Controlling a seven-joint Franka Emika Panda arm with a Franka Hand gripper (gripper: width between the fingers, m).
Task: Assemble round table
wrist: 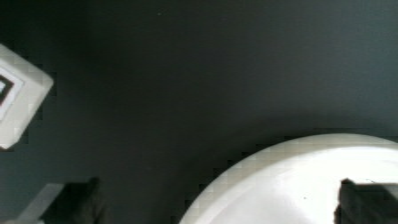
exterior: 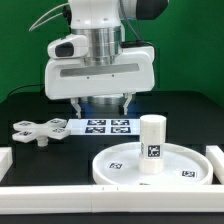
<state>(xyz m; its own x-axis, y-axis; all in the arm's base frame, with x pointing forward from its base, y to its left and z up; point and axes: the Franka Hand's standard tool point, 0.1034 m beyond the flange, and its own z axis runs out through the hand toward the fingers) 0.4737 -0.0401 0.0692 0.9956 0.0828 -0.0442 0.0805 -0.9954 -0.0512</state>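
The large round disc [exterior: 120,165] lies flat at the front of the table. The short cylindrical post [exterior: 152,145] stands upright on it, at about the disc's middle. The four-armed cross piece [exterior: 35,130] lies on the table at the exterior view's left. My gripper [exterior: 100,103] hangs open and empty above the table, behind the disc and left of the post, touching nothing. In the wrist view the gripper [wrist: 217,203] shows two dark fingertips [wrist: 71,200] set wide apart, with the disc's rim [wrist: 302,175] below them. The post is out of the wrist view, but part of the cross piece shows at its left edge.
The marker board [exterior: 105,125] lies behind the disc, farther back than the gripper. White border rails run along the left [exterior: 5,160], front [exterior: 60,203] and right [exterior: 215,160]. A white tagged edge [wrist: 15,100] shows at the wrist view's border; it belongs to the cross piece.
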